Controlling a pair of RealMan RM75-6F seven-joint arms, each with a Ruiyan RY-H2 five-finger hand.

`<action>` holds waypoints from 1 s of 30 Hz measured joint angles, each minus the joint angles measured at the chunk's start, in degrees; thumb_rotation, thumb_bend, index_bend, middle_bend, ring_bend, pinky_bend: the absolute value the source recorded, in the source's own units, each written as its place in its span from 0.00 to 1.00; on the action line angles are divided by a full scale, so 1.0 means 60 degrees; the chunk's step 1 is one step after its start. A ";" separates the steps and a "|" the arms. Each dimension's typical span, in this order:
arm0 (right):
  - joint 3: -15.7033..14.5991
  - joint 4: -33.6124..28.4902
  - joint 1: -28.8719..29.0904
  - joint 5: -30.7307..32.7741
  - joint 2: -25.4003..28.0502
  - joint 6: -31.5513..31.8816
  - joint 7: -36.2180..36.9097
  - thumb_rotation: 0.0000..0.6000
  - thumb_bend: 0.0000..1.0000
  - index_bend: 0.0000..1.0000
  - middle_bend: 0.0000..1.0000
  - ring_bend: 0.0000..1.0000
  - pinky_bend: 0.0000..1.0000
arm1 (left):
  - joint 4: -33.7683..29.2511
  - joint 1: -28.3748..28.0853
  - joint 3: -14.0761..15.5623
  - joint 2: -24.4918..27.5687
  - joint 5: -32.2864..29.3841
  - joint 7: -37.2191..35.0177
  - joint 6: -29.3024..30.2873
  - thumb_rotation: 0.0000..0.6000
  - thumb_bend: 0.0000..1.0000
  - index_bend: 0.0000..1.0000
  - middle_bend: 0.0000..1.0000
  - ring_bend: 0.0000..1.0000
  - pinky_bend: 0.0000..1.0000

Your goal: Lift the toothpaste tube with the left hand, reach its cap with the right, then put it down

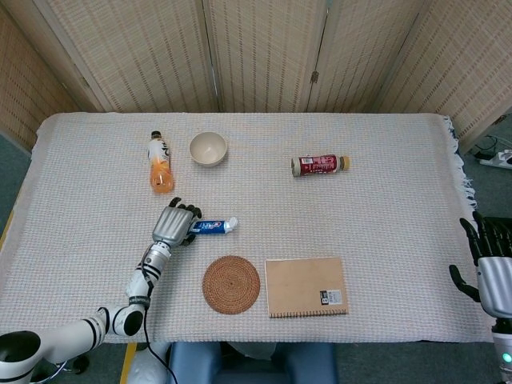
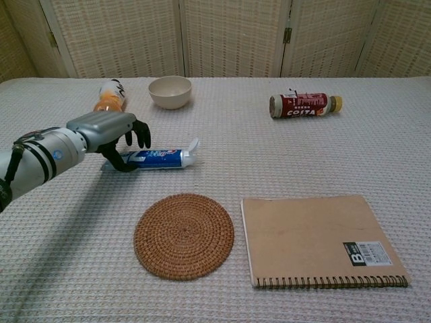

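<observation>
The bench (image 1: 384, 224) was covered by a pale woven cloth, with wicker screens (image 1: 264, 52) standing behind its far edge. A tan spiral-bound notebook (image 1: 306, 286) lay flat near the front edge, its binding toward the robot. Just beside it, on the robot's left, sat a round woven coaster (image 1: 231, 284); the two were close but apart.

The left hand (image 1: 174, 225) was lowered over the flat tail end of the toothpaste tube (image 1: 213, 226), with dark fingers (image 2: 142, 134) curled down on the far side and the thumb against the near side. Whether the hand actually gripped the tube could not be told; the tube lay flat on the cloth. The tube lay across the bench just behind the coaster, its white cap (image 2: 192, 148) pointing toward the robot's right.

The right hand (image 1: 490, 268) appeared only in the head view, off the bench's right front corner, fingers spread apart and holding nothing.

An orange drink bottle (image 1: 161, 162) lay on its side behind the left hand, close to it but not touching. A red-labelled bottle (image 1: 320, 165) lay on its side toward the far middle of the bench. A small cream bowl (image 1: 208, 148) stood upright just beside the orange bottle.
</observation>
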 measured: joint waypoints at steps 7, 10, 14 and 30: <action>-0.0028 -0.0033 -0.0022 0.0009 -0.0025 -0.0014 -0.0013 1.00 0.40 0.00 0.00 0.05 0.00 | 0.1116 -0.0026 0.0201 -0.0314 0.0393 -0.0336 0.0175 1.00 0.39 0.44 0.43 0.40 0.19; -0.0035 -0.0047 -0.0031 0.0013 -0.0022 -0.0019 0.0007 1.00 0.40 0.00 0.00 0.05 0.00 | 0.1498 -0.0013 0.0306 -0.0369 0.0617 -0.0614 0.0221 1.00 0.39 0.44 0.42 0.40 0.19; -0.0047 -0.0050 -0.0041 0.0008 -0.0017 -0.0026 0.0075 1.00 0.40 0.00 0.00 0.05 0.00 | 0.1399 -0.0004 0.0354 -0.0313 0.0709 -0.0929 0.0083 1.00 0.39 0.41 0.42 0.37 0.18; -0.0095 0.0036 -0.0089 0.0073 -0.0002 -0.0121 0.0260 1.00 0.40 0.00 0.00 0.05 0.00 | 0.1113 -0.0148 0.0349 -0.0408 0.0736 -0.0642 -0.0023 1.00 0.39 0.46 0.42 0.38 0.19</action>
